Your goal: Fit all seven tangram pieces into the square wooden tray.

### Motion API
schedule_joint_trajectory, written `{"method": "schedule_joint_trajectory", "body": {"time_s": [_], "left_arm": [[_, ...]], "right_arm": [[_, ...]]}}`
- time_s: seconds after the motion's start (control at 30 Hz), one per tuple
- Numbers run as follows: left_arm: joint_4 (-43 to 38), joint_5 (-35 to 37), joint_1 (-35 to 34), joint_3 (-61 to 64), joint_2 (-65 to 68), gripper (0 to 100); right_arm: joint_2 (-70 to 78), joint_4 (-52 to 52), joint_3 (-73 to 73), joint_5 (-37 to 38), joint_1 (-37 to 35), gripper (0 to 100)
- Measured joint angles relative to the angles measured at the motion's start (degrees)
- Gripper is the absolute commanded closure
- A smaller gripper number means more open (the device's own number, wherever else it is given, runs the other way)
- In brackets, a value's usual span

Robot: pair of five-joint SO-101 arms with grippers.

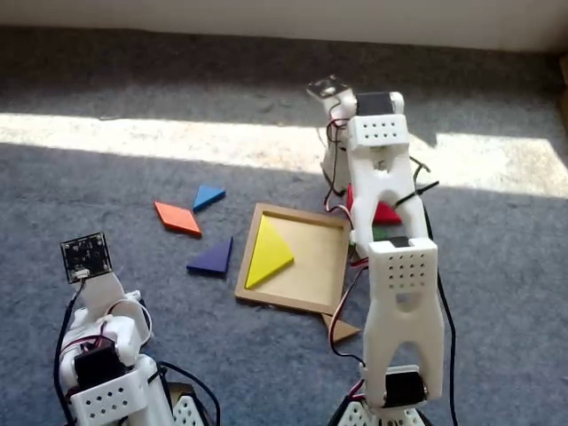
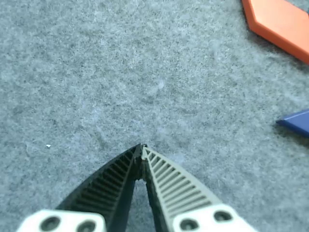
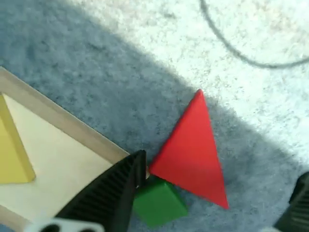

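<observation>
The square wooden tray (image 1: 330, 263) lies mid-carpet with a yellow triangle (image 1: 264, 252) inside it. To its left lie an orange parallelogram (image 1: 177, 217), a light blue triangle (image 1: 209, 196) and a dark blue triangle (image 1: 213, 258). A red triangle (image 3: 193, 150) and a green piece (image 3: 157, 202) lie just outside the tray's rim (image 3: 63, 118). My right gripper (image 3: 217, 193) is open and straddles them, its black finger (image 3: 128, 181) beside the rim. A tan triangle (image 1: 343, 329) sits by the tray's near corner. My left gripper (image 2: 143, 151) is shut and empty over bare carpet, short of the orange parallelogram (image 2: 285, 21).
My right arm (image 1: 390, 177) stretches past the tray's right side and hides part of the red triangle (image 1: 385, 213). My left arm (image 1: 98, 346) stands at the near left. A dark cable (image 3: 241, 53) runs across sunlit carpet. A bright sun band crosses the carpet behind the pieces.
</observation>
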Motion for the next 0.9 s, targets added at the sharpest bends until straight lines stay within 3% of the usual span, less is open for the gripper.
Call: {"method": "schedule_joint_trajectory", "body": {"time_s": [0.63,0.8,0.9], "left_arm": [[0.0,0.0,0.0,0.0,0.0,99],[0.0,0.0,0.0,0.0,0.0,99],[0.0,0.0,0.0,0.0,0.0,99]], "right_arm": [[-0.2,-7.7,15.7,12.7,0.5,56.8],[-0.2,-7.7,15.7,13.8,0.9,67.6],[-0.2,-7.7,15.7,13.8,1.0,68.8]]}}
